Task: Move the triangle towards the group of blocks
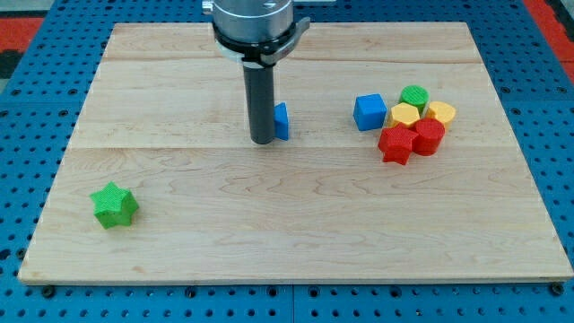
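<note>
Tip against the triangle
My tip (262,141) touches the blue triangle (282,121) from the view's left; no jaws, bare rod.

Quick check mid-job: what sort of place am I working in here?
Probably a lab test bench: a wooden board lies on a blue perforated base, scattered with small plastic blocks such as a green star. My tip sits beside the blue triangle.
</note>
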You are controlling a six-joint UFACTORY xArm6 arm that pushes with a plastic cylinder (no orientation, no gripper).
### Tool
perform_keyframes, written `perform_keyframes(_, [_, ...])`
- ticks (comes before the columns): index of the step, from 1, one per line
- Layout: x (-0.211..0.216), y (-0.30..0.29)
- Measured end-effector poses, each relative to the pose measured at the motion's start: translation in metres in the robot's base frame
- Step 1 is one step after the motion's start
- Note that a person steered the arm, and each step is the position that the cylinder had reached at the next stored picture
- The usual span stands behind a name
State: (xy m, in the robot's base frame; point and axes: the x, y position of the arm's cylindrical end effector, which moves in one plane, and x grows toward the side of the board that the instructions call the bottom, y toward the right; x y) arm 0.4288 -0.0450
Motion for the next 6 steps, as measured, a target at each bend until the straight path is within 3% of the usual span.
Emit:
perform_keyframes(1, [-0.037,-0.009])
perform_keyframes(2, [-0.047,0.091])
perform_keyframes(3, [-0.039,0.11])
perform_keyframes(5, [-0.044,0.005])
perform_keyframes(6, [-0.042,-0.001])
